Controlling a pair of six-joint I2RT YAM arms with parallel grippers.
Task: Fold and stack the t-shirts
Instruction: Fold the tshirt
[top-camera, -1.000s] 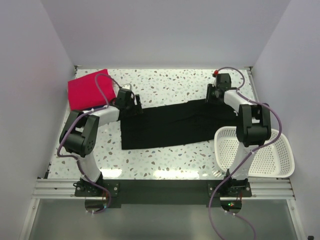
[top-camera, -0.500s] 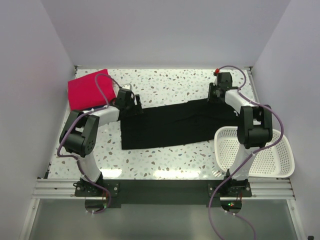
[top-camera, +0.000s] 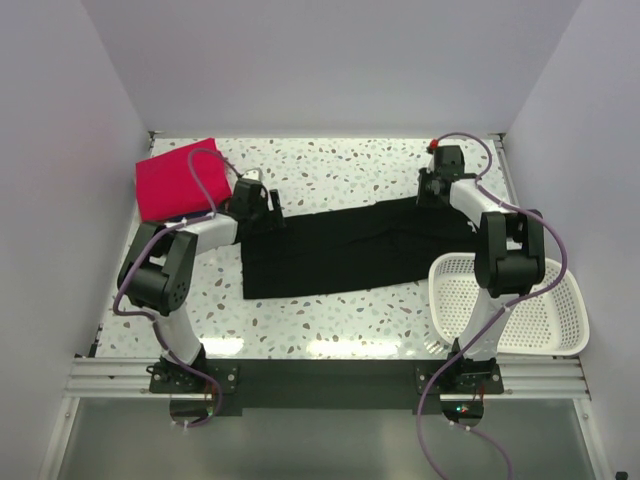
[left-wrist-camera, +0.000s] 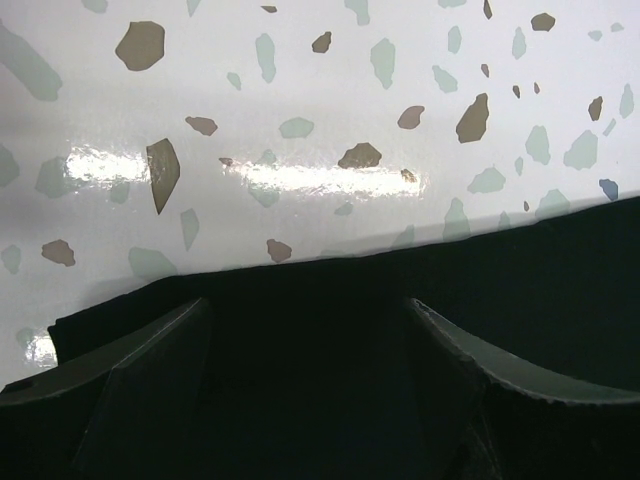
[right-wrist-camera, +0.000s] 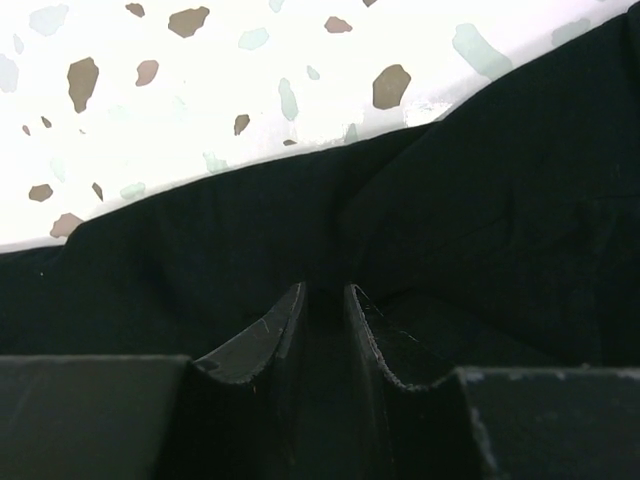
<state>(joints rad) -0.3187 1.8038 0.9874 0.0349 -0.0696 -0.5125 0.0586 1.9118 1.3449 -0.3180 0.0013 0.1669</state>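
Note:
A black t-shirt (top-camera: 350, 250) lies as a long folded band across the middle of the table. A bright pinkish-red folded t-shirt (top-camera: 175, 180) sits at the back left. My left gripper (top-camera: 262, 208) is open over the band's far left edge. In the left wrist view its wide-apart fingers (left-wrist-camera: 140, 360) sit low over the black cloth (left-wrist-camera: 320, 380). My right gripper (top-camera: 432, 192) is at the band's far right edge. In the right wrist view its fingers (right-wrist-camera: 260, 340) are nearly together, and the black cloth (right-wrist-camera: 200, 250) wrinkles towards the tips. No chest mark shows.
A white mesh basket (top-camera: 560, 290) stands at the right front, close to the right arm's base. White walls close in the back and both sides. The speckled table (top-camera: 330, 170) shows beyond and in front of the shirt.
My right wrist has shifted slightly to the right at the shirt's far edge. The left arm and the shirts have not visibly moved.

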